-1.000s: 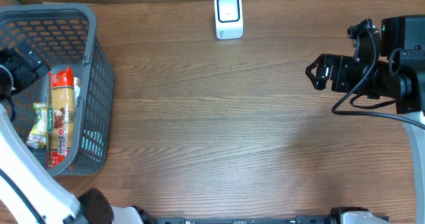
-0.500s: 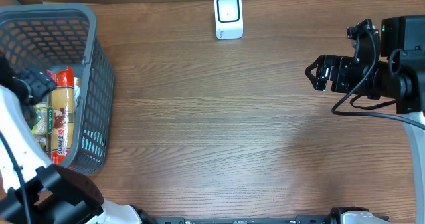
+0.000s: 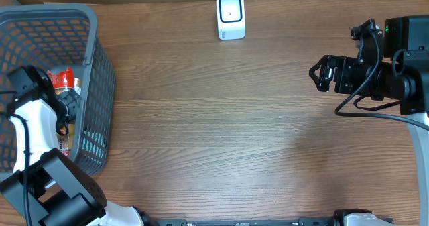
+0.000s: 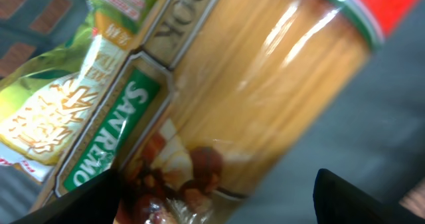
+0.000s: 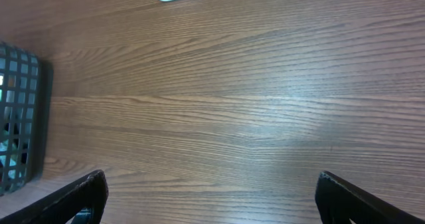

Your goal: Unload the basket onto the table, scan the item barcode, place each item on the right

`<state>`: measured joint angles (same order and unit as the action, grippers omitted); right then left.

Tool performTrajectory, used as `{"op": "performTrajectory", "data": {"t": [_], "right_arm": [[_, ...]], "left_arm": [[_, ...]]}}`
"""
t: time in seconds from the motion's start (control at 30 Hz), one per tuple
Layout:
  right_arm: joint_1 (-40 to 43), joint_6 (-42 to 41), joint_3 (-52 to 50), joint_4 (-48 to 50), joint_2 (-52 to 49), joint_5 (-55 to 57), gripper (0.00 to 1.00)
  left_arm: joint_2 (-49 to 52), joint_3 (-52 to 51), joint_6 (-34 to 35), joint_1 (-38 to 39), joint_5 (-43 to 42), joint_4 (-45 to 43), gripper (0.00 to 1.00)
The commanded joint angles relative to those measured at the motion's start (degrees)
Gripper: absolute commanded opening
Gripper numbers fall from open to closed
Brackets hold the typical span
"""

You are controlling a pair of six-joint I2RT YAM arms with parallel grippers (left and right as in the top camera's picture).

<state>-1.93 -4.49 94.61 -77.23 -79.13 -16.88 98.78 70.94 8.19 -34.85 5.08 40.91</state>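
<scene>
The left gripper point(image 4: 219, 194) hangs inside a grey plastic basket point(image 3: 97, 72) at the left edge of the wooden table point(image 3: 214, 139). Its 2 fingers are spread wide, 1 on each side of a clear San Remo spaghetti packet point(image 4: 265, 84); the wrist view does not show whether they touch it. The packet, red at one end, lies in the basket just beside a green-and-yellow food packet point(image 4: 46, 111). A small white barcode scanner point(image 3: 230, 16) stands at the table's far edge, well apart from the basket. On the right, the right gripper point(image 3: 320, 73) hovers above the table with its jaws fully apart, holding nothing.
</scene>
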Motion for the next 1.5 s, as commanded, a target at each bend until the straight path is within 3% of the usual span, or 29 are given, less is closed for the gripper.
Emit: {"op": "performTrajectory", "data": {"t": [0.0,0.27,0.4,0.5,0.53,0.6,0.63,0.73,0.77,1.0,1.47], "right_arm": [[-0.3,0.3,1.4,0.1,0.6,1.8,1.00],[-0.3,0.3,1.4,0.1,0.6,1.9,1.00],[-0.3,0.3,1.4,0.1,0.6,1.9,1.00],[-0.3,0.3,1.4,0.1,0.6,1.9,1.00],[-0.3,0.3,1.4,0.1,0.6,1.9,1.00],[-0.3,0.3,1.4,0.1,0.6,1.9,1.00],[-0.3,0.3,1.4,0.1,0.6,1.9,1.00],[-0.3,0.3,1.1,0.2,0.6,1.9,1.00],[-0.3,0.3,0.8,0.2,0.6,1.9,1.00],[-0.3,0.3,-0.9,-0.1,0.6,1.9,1.00],[-0.3,0.3,-0.9,0.4,0.6,3.3,1.00]], "left_arm": [[-0.2,-3.3,0.5,0.0,5.5,-1.3,0.84],[0.1,-5.1,1.3,0.0,6.4,-2.2,0.73],[0.7,-5.8,1.3,0.0,6.5,-2.7,0.79],[1.5,-6.0,1.3,0.0,6.5,-2.6,0.77],[1.7,-6.0,1.3,0.0,6.5,-2.6,0.70],[1.8,-6.0,1.3,0.0,6.4,-2.6,0.39],[1.9,-6.0,1.3,0.0,6.1,-2.4,0.29],[2.2,-6.0,1.2,0.0,6.0,-2.4,0.21],[2.3,-6.0,1.2,0.0,6.0,-2.4,0.05],[0.8,-1.2,0.3,0.0,6.0,2.5,0.04],[-0.7,44.1,-0.5,0.1,2.1,31.6,0.04]]}}
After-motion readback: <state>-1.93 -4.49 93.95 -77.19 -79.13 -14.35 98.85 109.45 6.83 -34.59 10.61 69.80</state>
